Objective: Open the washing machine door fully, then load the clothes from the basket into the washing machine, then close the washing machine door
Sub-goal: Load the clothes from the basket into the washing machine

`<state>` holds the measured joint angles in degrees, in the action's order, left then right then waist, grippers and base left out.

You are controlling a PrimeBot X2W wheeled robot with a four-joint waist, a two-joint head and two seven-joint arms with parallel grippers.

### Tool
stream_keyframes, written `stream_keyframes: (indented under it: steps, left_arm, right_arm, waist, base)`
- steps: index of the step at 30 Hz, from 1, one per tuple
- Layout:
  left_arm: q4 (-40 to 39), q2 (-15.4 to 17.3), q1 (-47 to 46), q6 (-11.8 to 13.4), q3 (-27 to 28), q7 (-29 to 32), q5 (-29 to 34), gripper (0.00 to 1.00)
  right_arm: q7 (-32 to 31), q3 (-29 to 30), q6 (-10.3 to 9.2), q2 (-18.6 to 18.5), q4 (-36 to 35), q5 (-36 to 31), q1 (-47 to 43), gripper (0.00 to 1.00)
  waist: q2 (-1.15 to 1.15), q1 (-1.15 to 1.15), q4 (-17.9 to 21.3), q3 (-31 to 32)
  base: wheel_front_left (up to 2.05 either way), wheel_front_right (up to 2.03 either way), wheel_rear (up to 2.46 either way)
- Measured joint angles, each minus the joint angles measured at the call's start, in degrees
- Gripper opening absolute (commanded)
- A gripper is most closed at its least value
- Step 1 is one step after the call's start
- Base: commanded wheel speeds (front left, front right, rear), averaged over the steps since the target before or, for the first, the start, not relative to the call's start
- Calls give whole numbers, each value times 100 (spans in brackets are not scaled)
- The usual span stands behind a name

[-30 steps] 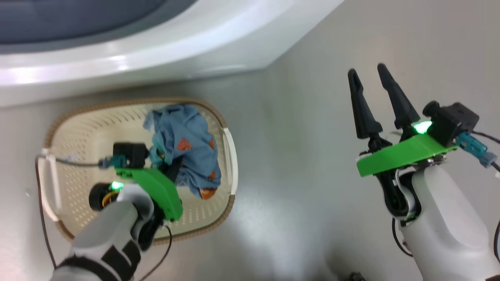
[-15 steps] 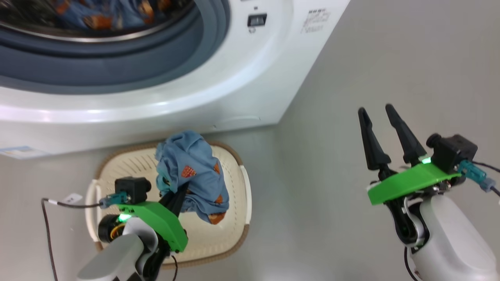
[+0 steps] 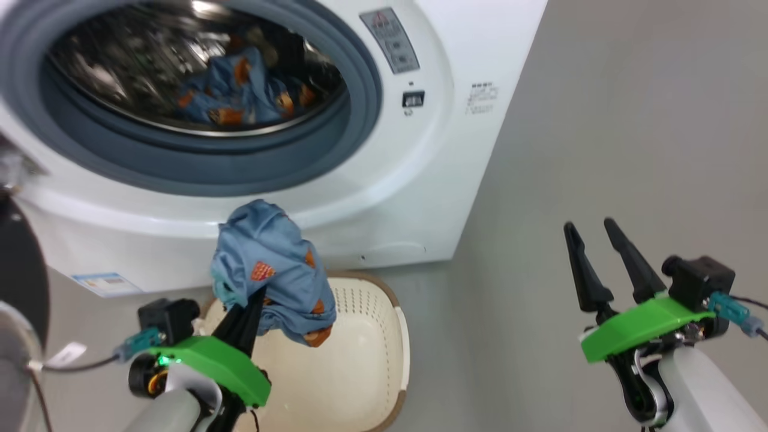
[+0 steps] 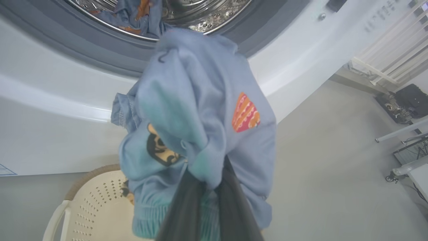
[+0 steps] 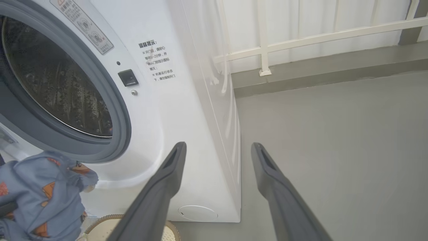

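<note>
The light-blue garment [image 3: 270,273] that lay in the basket [image 3: 403,354] a second ago is now lifted clear of it, and the head view has tipped up to take in the open mouth of the washing machine [image 3: 456,150]. The garment is bunched over the fingers of the left gripper [image 3: 258,298], which is clamped on it; it hangs above the basket's far-left part and in front of the machine's white lower front, below the grey door seal [image 3: 360,120]. A red-and-orange patch on it faces outward. More of the same printed clothes [image 3: 240,96] lie inside the steel drum [image 3: 120,66]. The basket sits on the floor [image 3: 600,120] right against the foot of the machine, near a small blue label [image 3: 99,281]. The washing machine door [image 3: 18,270] stands swung open at the left edge. Well apart to the right, the right gripper [image 3: 589,224] hangs over bare floor with its fingers spread and nothing between them
</note>
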<state>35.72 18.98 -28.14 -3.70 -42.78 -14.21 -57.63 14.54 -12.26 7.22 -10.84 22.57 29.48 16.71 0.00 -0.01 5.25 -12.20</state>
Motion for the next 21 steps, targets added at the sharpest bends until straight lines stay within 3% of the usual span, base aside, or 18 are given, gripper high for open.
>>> stream_keyframes:
  steps: [13,21]
  left_arm:
    - [-1652,193,994,833,1170,-1,1133,0]
    - [-2280,162,1451,1015,1755,-11,1736,0]
  right_arm:
    - [0,-175,0,-222,14,135,-384,100]
    - [0,-208,0,-289,-81,143,-463,100]
  waist:
    - [0,0,-259,746]
    - [0,1,-320,969]
  base:
    - [0,0,0]
    - [0,0,0]
